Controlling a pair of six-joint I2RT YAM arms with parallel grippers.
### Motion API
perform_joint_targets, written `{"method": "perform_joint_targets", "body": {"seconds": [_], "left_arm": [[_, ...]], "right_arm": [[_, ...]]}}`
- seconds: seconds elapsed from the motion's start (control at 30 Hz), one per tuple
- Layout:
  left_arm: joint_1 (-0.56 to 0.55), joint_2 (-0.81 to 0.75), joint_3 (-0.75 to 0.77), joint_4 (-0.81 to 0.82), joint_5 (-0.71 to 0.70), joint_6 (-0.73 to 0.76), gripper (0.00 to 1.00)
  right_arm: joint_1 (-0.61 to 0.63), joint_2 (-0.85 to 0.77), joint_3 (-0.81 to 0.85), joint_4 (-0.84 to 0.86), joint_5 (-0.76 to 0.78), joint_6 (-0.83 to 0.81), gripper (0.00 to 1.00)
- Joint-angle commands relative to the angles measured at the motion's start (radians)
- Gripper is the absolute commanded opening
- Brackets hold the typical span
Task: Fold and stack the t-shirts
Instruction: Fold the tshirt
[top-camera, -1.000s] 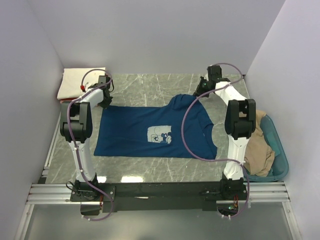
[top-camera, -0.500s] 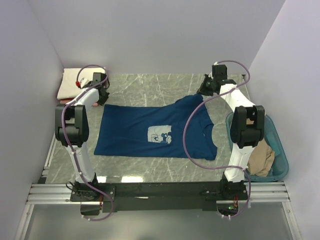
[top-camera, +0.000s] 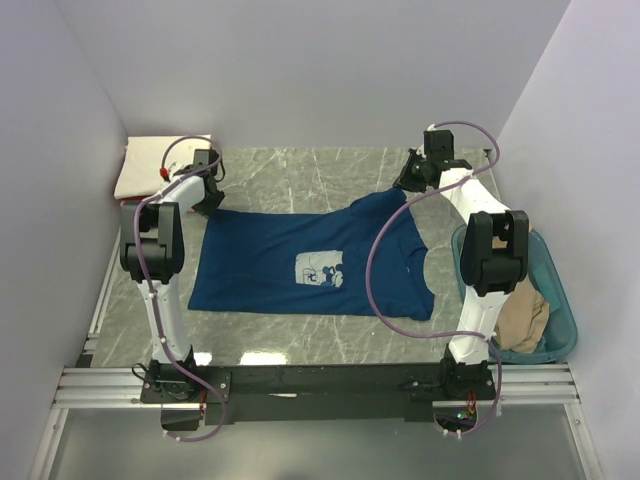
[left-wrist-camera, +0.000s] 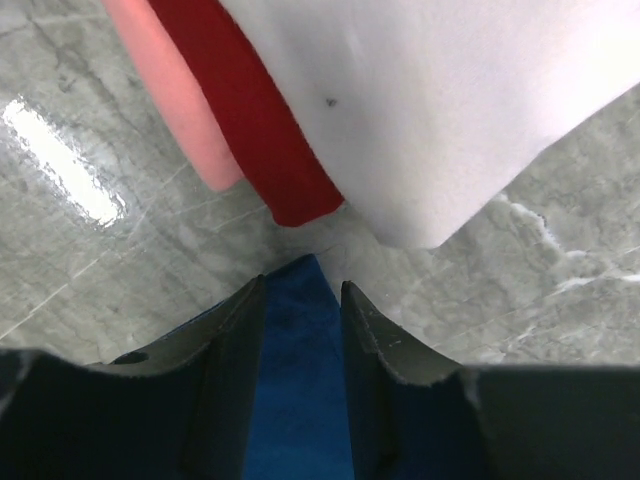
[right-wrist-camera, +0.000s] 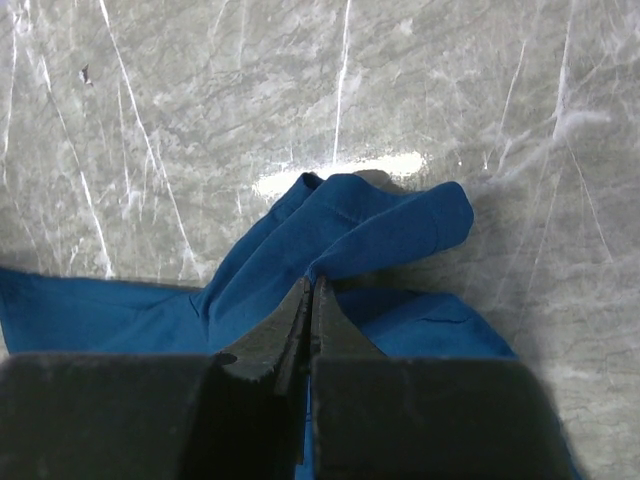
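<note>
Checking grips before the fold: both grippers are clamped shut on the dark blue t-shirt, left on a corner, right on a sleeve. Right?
Not the left. The left wrist view shows the left gripper open, jaws apart around the corner of the dark blue t-shirt. The right gripper is clamped shut on a sleeve.

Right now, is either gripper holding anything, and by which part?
The right gripper is shut on the dark blue t-shirt, pinching a fold of what looks like its far sleeve. The left gripper stands open over the far hem corner, holding nothing.
</note>
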Motion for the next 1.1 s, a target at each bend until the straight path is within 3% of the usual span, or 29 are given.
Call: {"method": "perform_joint_targets", "body": {"seconds": [0.0, 0.6, 0.8, 0.97, 1.07], "left_arm": [[-0.01, 0.015, 0.064, -0.017, -0.006, -0.02, 0.42], [-0.025, 0.083, 0.124, -0.125, -0.08, -0.049, 0.32], [-0.027, 0.103, 0.135, -0.139, -0.074, -0.042, 0.2], [-0.027, 0.086, 0.135, -0.126, -0.06, -0.026, 0.01], [-0.027, 0.068, 0.144, -0.122, -0.046, -0.012, 0.01]], "right_arm": [[-0.008, -0.006, 0.014, 0.04, -0.001, 0.004, 0.0], [-0.009, 0.009, 0.025, 0.028, 0.004, -0.004, 0.0], [-0.009, 0.014, 0.028, 0.024, 0.001, -0.002, 0.0], [-0.011, 0.012, 0.037, 0.014, 0.002, -0.004, 0.0], [-0.012, 0.0, 0.034, 0.016, 0.005, -0.004, 0.0]]}}
